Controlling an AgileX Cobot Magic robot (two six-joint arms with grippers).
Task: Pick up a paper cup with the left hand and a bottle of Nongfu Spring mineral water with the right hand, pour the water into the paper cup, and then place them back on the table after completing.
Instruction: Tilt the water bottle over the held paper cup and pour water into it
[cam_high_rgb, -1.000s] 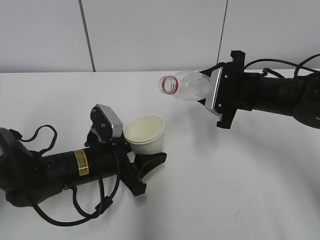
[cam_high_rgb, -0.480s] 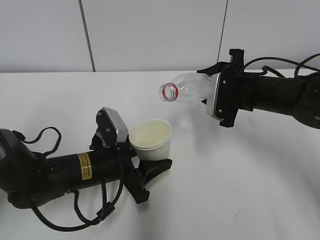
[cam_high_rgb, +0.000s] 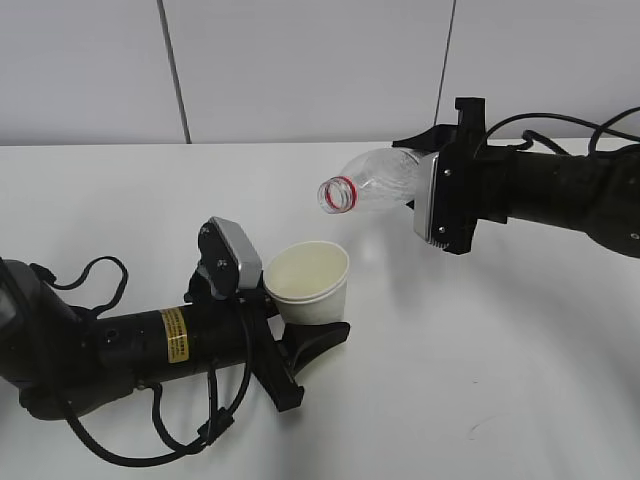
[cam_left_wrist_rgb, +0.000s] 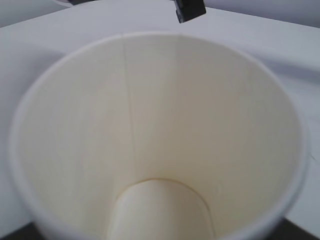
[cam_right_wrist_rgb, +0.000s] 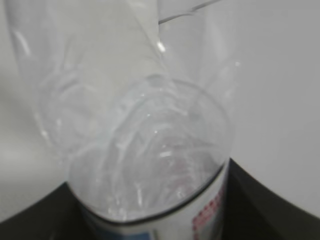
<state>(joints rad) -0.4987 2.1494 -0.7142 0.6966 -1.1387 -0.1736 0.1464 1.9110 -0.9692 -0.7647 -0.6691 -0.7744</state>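
My left gripper (cam_high_rgb: 305, 335) is shut on a white paper cup (cam_high_rgb: 307, 283) and holds it upright just above the white table (cam_high_rgb: 520, 380). The cup's cream inside fills the left wrist view (cam_left_wrist_rgb: 160, 125) and hides the fingers there. My right gripper (cam_high_rgb: 425, 190) is shut on a clear, uncapped plastic bottle (cam_high_rgb: 375, 180) with a red neck ring. The bottle lies nearly level, mouth pointing left and slightly down, above and a little right of the cup. In the right wrist view the bottle (cam_right_wrist_rgb: 145, 150) fills the frame, with a white label at its lower edge. No water stream shows.
A grey panelled wall (cam_high_rgb: 300, 70) stands behind the table. Black cables (cam_high_rgb: 100, 275) loop beside the left arm. The right arm (cam_high_rgb: 560, 195) stretches in from the right edge above the tabletop.
My left gripper has carried the cup to the right and slightly forward, closer under the bottle's mouth. The bottle's mouth has tipped a little lower.
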